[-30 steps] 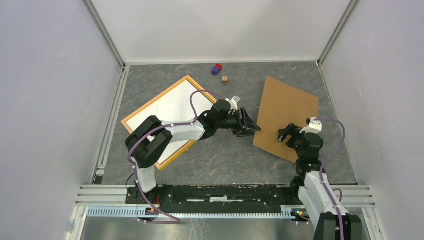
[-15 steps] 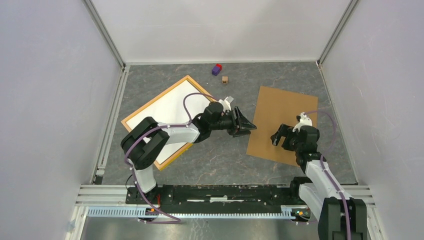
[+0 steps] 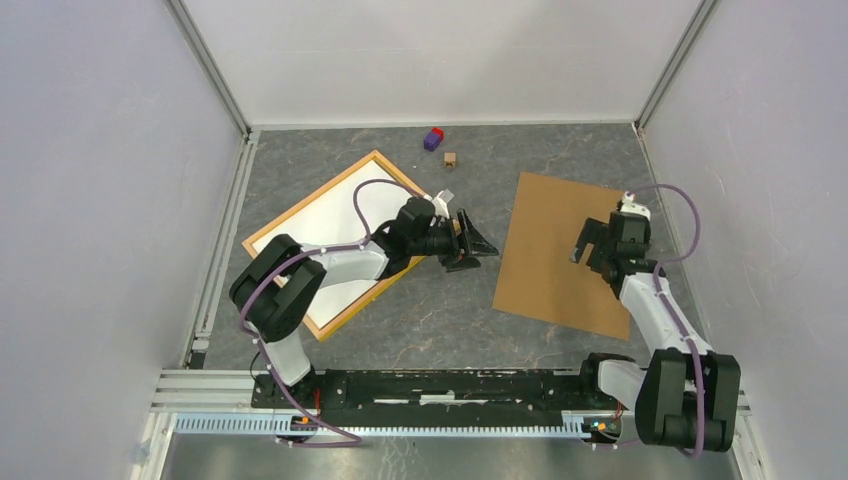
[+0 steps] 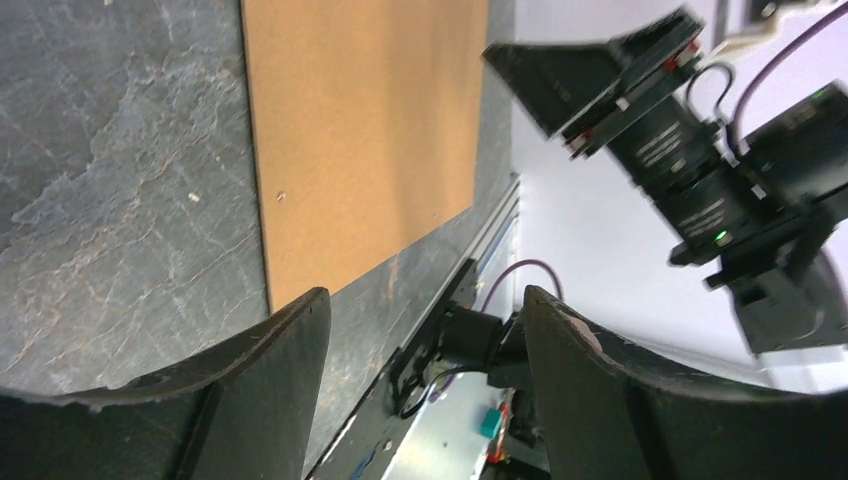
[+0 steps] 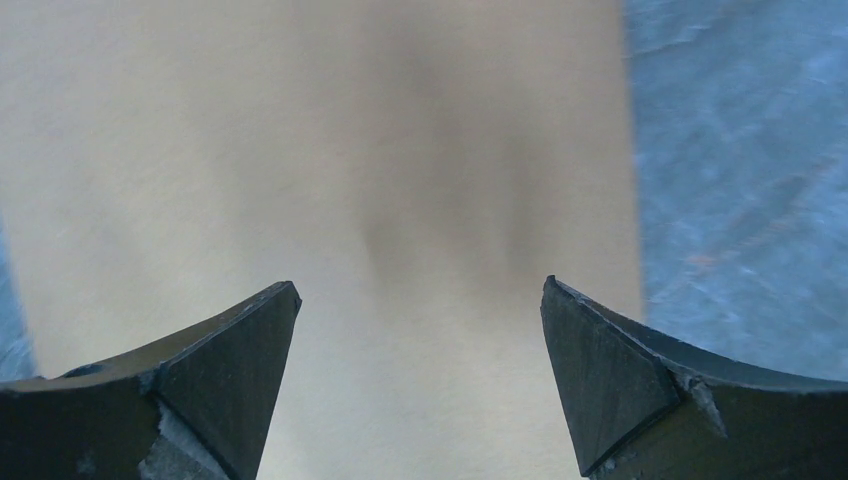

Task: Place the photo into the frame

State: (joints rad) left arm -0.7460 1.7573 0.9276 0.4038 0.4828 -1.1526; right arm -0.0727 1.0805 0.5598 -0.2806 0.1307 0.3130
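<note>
Top external view: I judge the photo (image 3: 335, 225) seated in the frame (image 3: 310, 195); left gripper (image 3: 485, 245) and right gripper (image 3: 585, 243) gape empty. Next: grasp backing board (image 3: 550, 250).

Photo (image 3: 340, 215) inside frame (image 3: 310, 196), left; backing board (image 3: 560, 250) right; small blocks (image 3: 433, 138) behind.

No text can be read; faint white print on the right arm's black housing (image 4: 668, 150) is too blurred.

Bright, even light — right wrist view blurred past sharp fingers (image 5: 620, 390).
</note>
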